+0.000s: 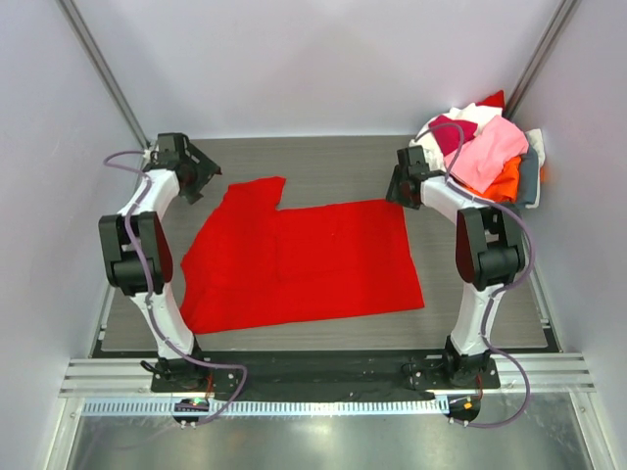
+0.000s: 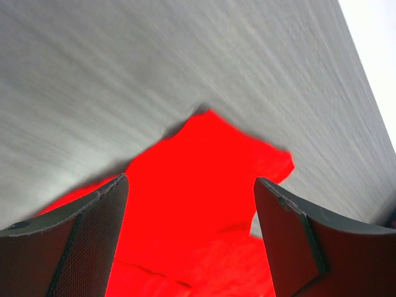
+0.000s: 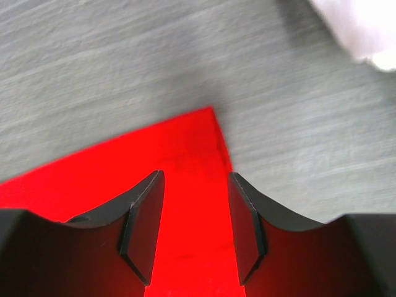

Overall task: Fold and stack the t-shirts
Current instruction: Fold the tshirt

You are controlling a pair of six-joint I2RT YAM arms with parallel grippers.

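Note:
A bright red t-shirt [image 1: 304,259] lies spread flat across the middle of the table, one sleeve pointing to the far left. My left gripper [image 1: 201,181] hovers just beyond that sleeve. In the left wrist view its fingers stand wide open [image 2: 192,179] with the red sleeve [image 2: 204,185] below them and nothing between them. My right gripper [image 1: 400,188] hangs over the shirt's far right corner. Seen from the right wrist, it is open [image 3: 195,173] above the red corner [image 3: 185,148], not gripping it. More t-shirts are heaped at the back right: pink [image 1: 487,149], white [image 1: 470,116], magenta [image 1: 449,132], orange [image 1: 505,179].
The heap sits in the back right corner, close to my right arm. A white cloth edge [image 3: 359,25] shows at the top right of the right wrist view. White walls close in the table on three sides.

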